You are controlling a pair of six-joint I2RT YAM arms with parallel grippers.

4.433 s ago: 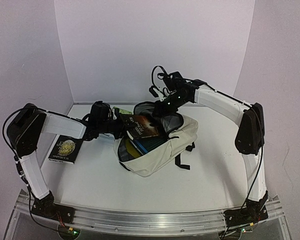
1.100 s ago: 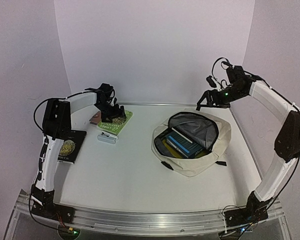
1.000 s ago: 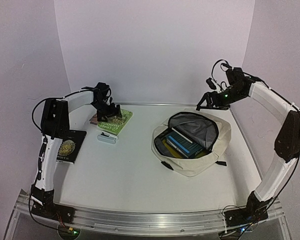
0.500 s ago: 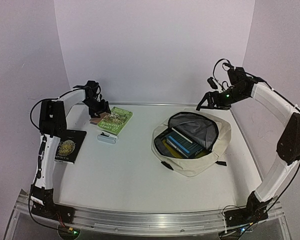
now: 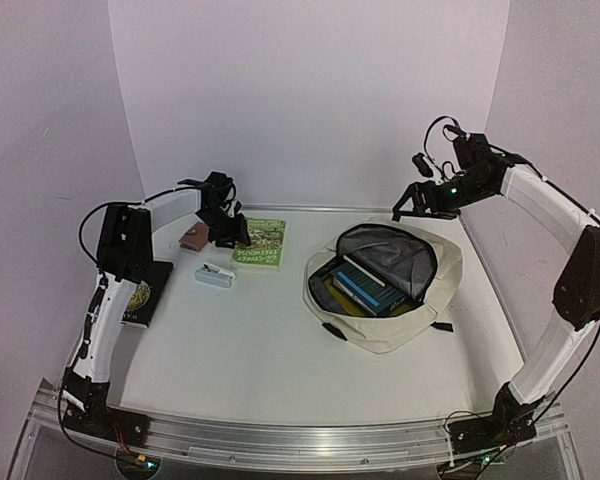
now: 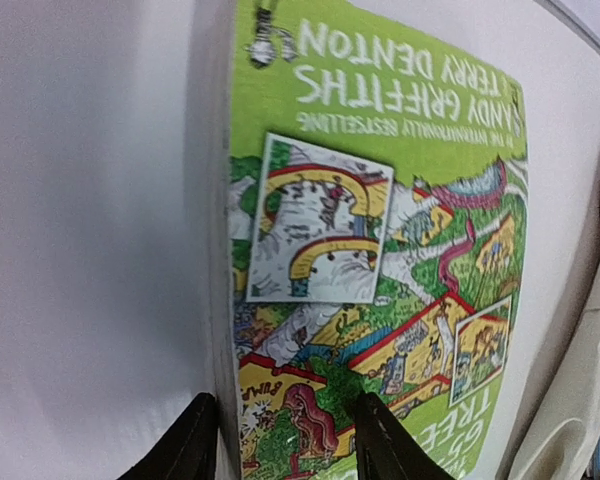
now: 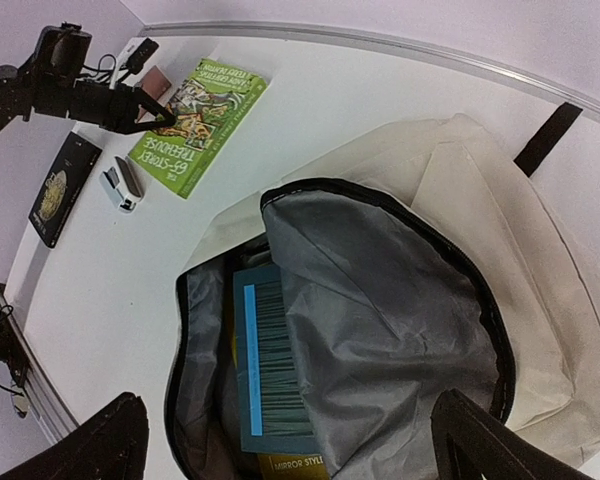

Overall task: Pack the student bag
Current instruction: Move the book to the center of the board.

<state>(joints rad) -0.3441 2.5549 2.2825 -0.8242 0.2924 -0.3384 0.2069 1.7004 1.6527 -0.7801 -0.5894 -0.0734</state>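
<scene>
Top external: white table point(image 5: 260, 350) (student bag point(image 5: 425, 300) on it), plain lilac walls point(image 5: 310, 100).

1 student bag point(image 5: 420, 305); 2 loose books: green book point(image 5: 261, 243), black book point(image 5: 137, 300); 2+ inside; 1 stapler point(image 5: 216, 275); 1 brown item point(image 5: 193, 237)

Student bag point(image 7: 500, 330), unzipped, grey lining showing, blue book point(image 7: 270, 370) inside; up-left of it on tabletop point(image 7: 320, 120): green book point(image 7: 195, 120), left pincer point(image 7: 165, 118) at its edge, black book point(image 7: 60, 190) beyond.

White counter point(image 5: 280, 350), plain pale lilac walls point(image 5: 310, 100) on three sides, metal rail point(image 5: 300, 440) along near edge, even light.
</scene>
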